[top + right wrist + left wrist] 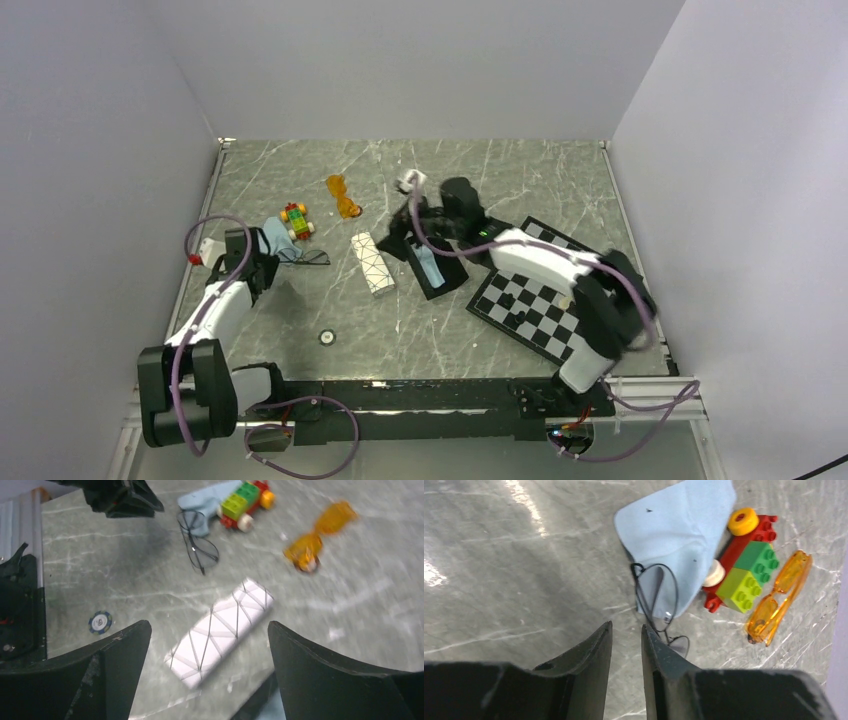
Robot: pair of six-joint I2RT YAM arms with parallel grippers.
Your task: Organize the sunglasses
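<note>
The thin black wire-framed sunglasses [312, 258] lie on the table, partly on a light blue cloth [279, 240]. They show in the left wrist view [680, 644] and in the right wrist view [206, 556]. The orange translucent sunglasses [343, 196] lie further back, beside the toy car; they also show in both wrist views [780, 599] [320, 534]. My left gripper [267, 268] [626, 626] is just short of the wire pair, jaws a narrow gap apart and empty. My right gripper [405, 237] [208, 625] is wide open and empty above the white case [220, 625].
A Lego toy car [296, 220] sits by the cloth. The white patterned case [373, 263] lies mid-table. An open black case [436, 270] holding a blue cloth lies beside a chessboard [530, 305]. A poker chip [327, 337] lies nearer the front.
</note>
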